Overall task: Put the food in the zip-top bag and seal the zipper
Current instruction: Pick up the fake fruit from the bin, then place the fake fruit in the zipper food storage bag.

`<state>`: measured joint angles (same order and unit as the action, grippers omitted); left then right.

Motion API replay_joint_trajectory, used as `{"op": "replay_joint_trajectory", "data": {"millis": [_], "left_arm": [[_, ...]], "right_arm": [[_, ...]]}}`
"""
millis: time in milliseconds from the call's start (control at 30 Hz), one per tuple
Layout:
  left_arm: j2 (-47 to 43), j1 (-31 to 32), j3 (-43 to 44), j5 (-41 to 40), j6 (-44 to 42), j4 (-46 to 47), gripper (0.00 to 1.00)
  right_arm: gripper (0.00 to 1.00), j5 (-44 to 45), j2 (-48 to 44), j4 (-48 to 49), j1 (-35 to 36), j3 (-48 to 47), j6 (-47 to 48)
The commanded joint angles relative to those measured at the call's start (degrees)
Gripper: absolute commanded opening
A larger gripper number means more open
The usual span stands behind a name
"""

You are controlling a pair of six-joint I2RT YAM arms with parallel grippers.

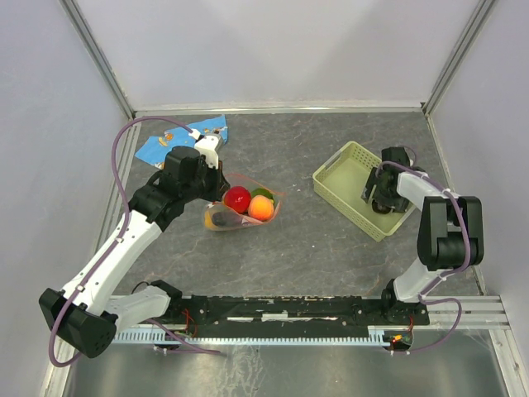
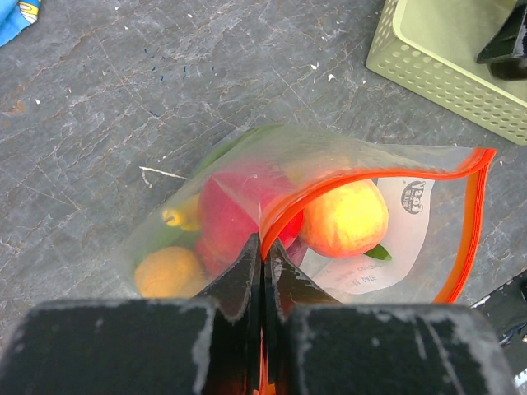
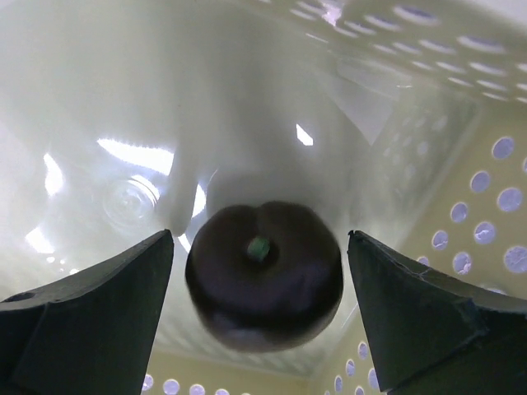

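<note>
One wrist view shows eggplant (image 3: 263,280), seemingly untouched

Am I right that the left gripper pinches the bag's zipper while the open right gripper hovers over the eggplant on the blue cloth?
Not quite: the eggplant lies in the green basket, not on the blue cloth, as the right wrist view shows. The rest holds.
</note>
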<state>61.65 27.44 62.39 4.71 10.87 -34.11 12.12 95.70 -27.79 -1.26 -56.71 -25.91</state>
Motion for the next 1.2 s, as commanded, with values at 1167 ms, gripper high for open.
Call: {"op": "replay_joint_trajectory", "data": {"millis": [1167], "left_arm": [[0.1,-0.3,0.0,0.6,-1.7,2.7,0.03]], "right_arm": [[0.59,-6.1,-26.9,-0.7,18.8,-2.9,1.8]]}}
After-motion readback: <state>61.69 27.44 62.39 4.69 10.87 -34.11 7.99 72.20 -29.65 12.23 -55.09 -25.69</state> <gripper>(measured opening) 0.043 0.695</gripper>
